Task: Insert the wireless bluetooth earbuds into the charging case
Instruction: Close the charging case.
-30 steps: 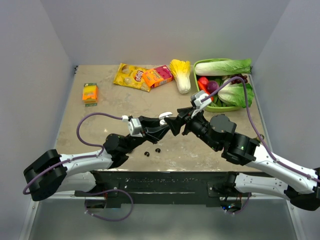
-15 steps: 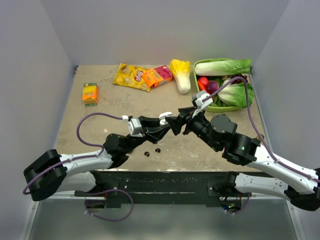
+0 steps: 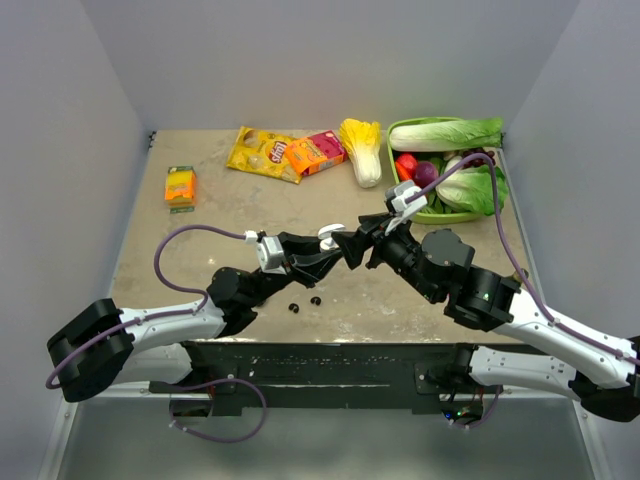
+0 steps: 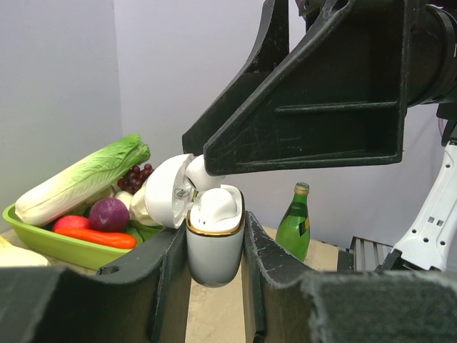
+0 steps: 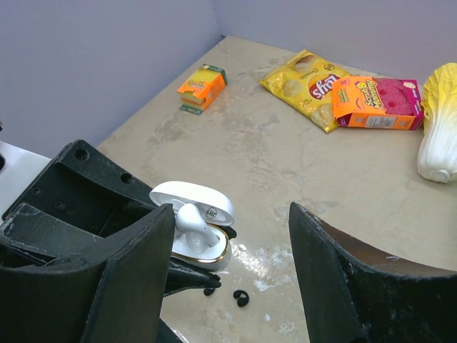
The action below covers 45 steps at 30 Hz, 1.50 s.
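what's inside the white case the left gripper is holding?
Lid is open. One white earbud stands proud in the white charging case, which the left gripper clamps; a second earbud seems seated beside it. The well bottoms are hidden by the case wall and buds.

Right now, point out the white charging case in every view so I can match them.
Top external: white charging case dead centre.
Left wrist: case lower centre, lid open, clamped in the left gripper.
Right wrist: case lower left, lid open.
Shared landmark: the left gripper's black fingers around the case, seen in all three.
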Each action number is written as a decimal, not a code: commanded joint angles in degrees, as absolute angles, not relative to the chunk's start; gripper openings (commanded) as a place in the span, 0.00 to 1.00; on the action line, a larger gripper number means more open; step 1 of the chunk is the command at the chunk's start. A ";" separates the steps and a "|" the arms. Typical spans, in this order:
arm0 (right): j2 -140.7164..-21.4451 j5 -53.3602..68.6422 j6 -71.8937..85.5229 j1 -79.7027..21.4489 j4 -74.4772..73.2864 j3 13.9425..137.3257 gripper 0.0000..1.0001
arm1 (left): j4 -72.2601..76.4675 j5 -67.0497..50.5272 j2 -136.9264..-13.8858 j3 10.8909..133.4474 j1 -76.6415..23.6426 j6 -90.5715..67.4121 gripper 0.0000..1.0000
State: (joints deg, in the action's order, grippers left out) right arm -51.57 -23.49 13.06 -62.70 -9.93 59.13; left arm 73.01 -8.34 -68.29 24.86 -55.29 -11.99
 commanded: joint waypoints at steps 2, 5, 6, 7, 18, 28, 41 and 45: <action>-50.45 -25.84 13.45 -62.84 -10.55 61.26 0.67 | 87.45 -8.97 -67.94 25.49 -55.81 -12.04 0.00; -50.19 -26.10 13.53 -62.84 -10.63 61.26 0.67 | 87.45 -8.96 -67.94 25.49 -55.90 -11.95 0.00; -50.10 -26.10 13.45 -62.93 -10.63 61.26 0.67 | 87.45 -8.96 -67.94 25.49 -55.90 -11.95 0.00; -50.01 -26.10 13.62 -62.93 -10.63 61.26 0.67 | 87.45 -8.96 -67.94 25.49 -55.90 -11.95 0.00; -48.61 -24.44 13.89 -63.02 -9.32 60.65 0.68 | 87.19 -8.88 -67.85 25.49 -55.90 -11.78 0.00; -48.07 -30.67 13.10 -62.93 -10.78 64.66 0.59 | 86.75 -10.89 -66.19 22.42 -55.99 -12.13 0.00; -61.69 -22.25 12.13 -62.84 -25.48 77.34 0.00 | 76.83 -20.91 -58.80 18.37 -55.81 -7.21 0.00; -63.72 -16.09 12.74 -62.84 -26.54 77.96 0.00 | 74.71 -21.53 -57.83 18.28 -55.81 -5.45 0.00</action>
State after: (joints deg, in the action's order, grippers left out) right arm -63.02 -23.20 12.43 -62.67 -23.88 75.24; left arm 72.75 -19.14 -59.27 18.11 -55.64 -9.15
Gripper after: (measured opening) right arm 0.007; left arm 0.329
